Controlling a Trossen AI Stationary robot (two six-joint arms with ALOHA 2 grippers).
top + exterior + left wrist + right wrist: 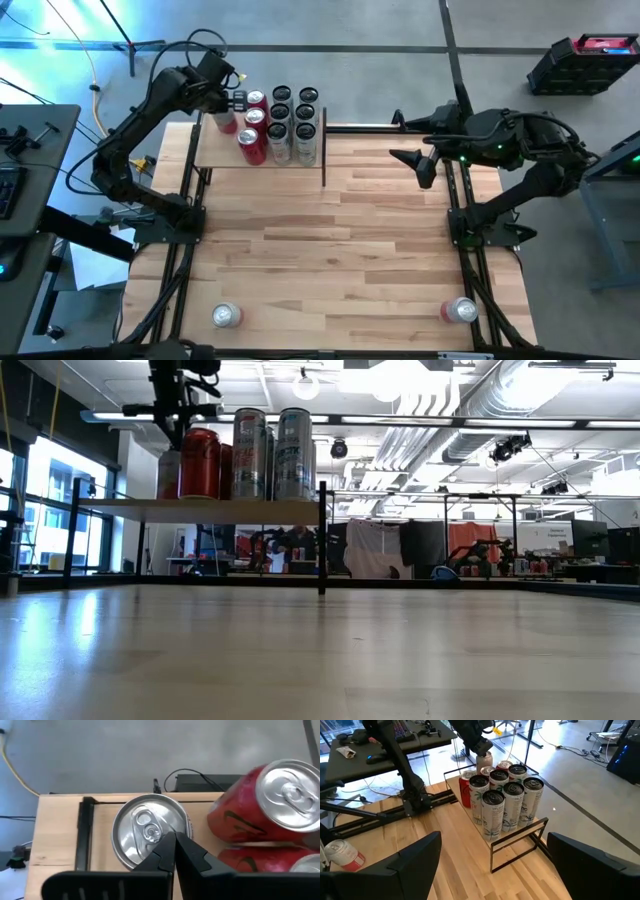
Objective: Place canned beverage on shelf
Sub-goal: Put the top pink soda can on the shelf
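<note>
On the shelf we count a cluster of cans: red ones beside tall silver ones. Our left gripper, fingers pressed together and holding nothing, hovers just over the top of a can at the shelf's far left corner. Our right gripper waits wide apart and empty over the table's right side, and two more cans lie near the front edge

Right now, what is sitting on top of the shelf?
The shelf carries a cluster of upright cans: red cans on the left arm's side, tall pale cans beside them. The shut left claw hovers above one silver-topped can, partly covering its lid.
</note>
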